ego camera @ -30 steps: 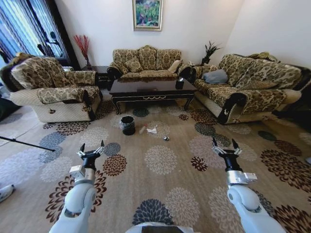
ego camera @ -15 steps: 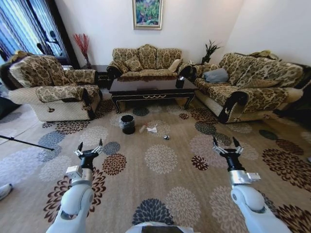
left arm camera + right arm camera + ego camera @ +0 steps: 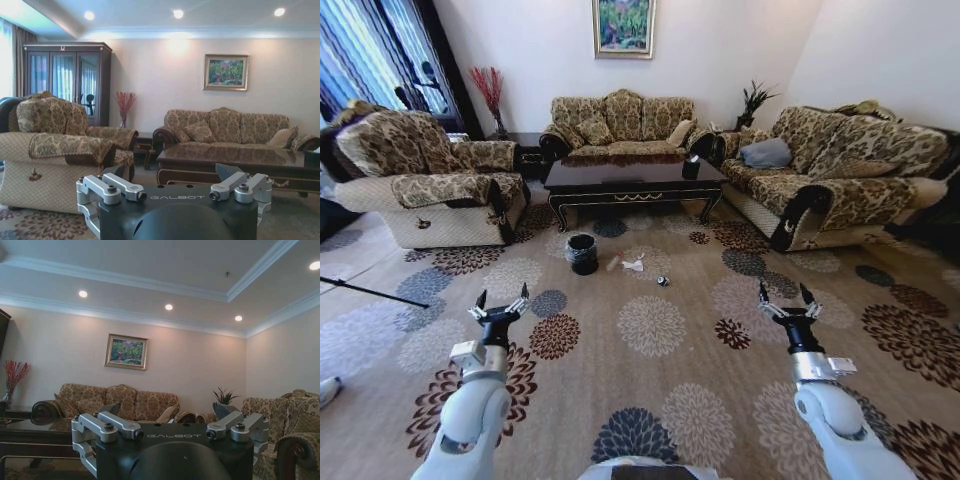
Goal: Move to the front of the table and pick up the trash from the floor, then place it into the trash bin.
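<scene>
The dark glossy table (image 3: 633, 180) stands at the far side of the patterned floor (image 3: 650, 335). In front of it sits the small black trash bin (image 3: 582, 254). To the bin's right the trash lies on the carpet: a clear bottle (image 3: 614, 264), crumpled white paper (image 3: 634, 266) and a small dark round item (image 3: 662, 282). My left gripper (image 3: 500, 301) and right gripper (image 3: 786, 299) are held out low in front of me, both open and empty, well short of the litter. The left wrist view shows the open left gripper (image 3: 175, 189) with the table (image 3: 235, 157) beyond it.
An armchair (image 3: 430, 185) stands on the left, a sofa (image 3: 620, 125) behind the table and a long sofa (image 3: 830, 170) on the right. A thin dark rod (image 3: 370, 291) lies on the floor at far left. Open carpet stretches between me and the litter.
The whole head view has shifted a little, so the camera has moved slightly. Both arms keep the same raised, open pose.
</scene>
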Available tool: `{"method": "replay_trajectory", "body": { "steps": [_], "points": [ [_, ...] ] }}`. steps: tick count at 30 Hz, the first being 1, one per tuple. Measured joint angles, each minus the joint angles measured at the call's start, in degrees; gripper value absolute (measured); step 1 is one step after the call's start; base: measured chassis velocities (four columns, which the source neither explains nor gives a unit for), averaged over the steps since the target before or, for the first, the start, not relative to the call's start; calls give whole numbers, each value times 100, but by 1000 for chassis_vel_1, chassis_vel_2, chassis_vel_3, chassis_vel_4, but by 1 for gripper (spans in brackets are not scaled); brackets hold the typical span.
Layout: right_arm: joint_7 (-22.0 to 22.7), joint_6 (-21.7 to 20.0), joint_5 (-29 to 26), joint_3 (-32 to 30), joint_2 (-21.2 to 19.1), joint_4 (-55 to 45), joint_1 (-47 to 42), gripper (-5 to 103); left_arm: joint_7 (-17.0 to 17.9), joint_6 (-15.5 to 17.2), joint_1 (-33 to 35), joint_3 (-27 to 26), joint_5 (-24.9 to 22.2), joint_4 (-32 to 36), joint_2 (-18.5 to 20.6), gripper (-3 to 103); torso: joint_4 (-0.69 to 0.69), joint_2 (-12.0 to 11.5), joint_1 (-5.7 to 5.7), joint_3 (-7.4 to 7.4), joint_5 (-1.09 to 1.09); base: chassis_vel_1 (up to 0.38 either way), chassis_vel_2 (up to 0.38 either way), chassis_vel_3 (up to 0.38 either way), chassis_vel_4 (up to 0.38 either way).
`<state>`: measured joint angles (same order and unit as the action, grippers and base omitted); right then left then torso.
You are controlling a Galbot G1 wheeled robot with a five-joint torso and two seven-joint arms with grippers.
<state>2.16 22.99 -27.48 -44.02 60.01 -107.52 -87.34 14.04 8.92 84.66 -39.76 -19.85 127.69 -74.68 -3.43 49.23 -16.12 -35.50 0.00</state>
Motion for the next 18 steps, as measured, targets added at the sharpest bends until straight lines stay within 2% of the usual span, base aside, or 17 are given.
{"method": "replay_trajectory", "body": {
  "steps": [6,9,11,14,16,17,18],
  "points": [
    [-127,48,61,-109,-13,-77,-27,100,-13,10,-3,-37,-19,33,33,100,0,-171,73,97,0,0,0,0,0],
    [-161,-89,257,-210,-15,-174,26,100,-167,-39,1,-17,54,16,34,100,0,-257,111,147,0,0,0,0,0],
    [-85,-212,270,-223,-31,-256,41,100,-395,-182,5,3,128,-75,36,100,0,-306,132,175,0,0,0,0,0],
    [204,-497,221,-200,-34,-450,-4,100,-1114,-653,-20,34,1,-288,43,100,1,-415,178,235,-2,0,0,0,0],
    [262,-534,228,-197,-22,-473,-16,100,-1230,-753,-35,29,0,-317,55,100,1,-433,187,246,-1,0,0,0,0],
    [445,-636,243,-190,19,-520,-43,100,-1521,-1058,-92,-3,36,-412,110,100,-1,-472,205,270,0,0,0,0,0],
    [544,-687,246,-186,36,-534,-52,100,-1612,-1159,-118,-15,53,-450,138,100,-1,-493,213,282,1,0,0,0,0]
  ]
}}
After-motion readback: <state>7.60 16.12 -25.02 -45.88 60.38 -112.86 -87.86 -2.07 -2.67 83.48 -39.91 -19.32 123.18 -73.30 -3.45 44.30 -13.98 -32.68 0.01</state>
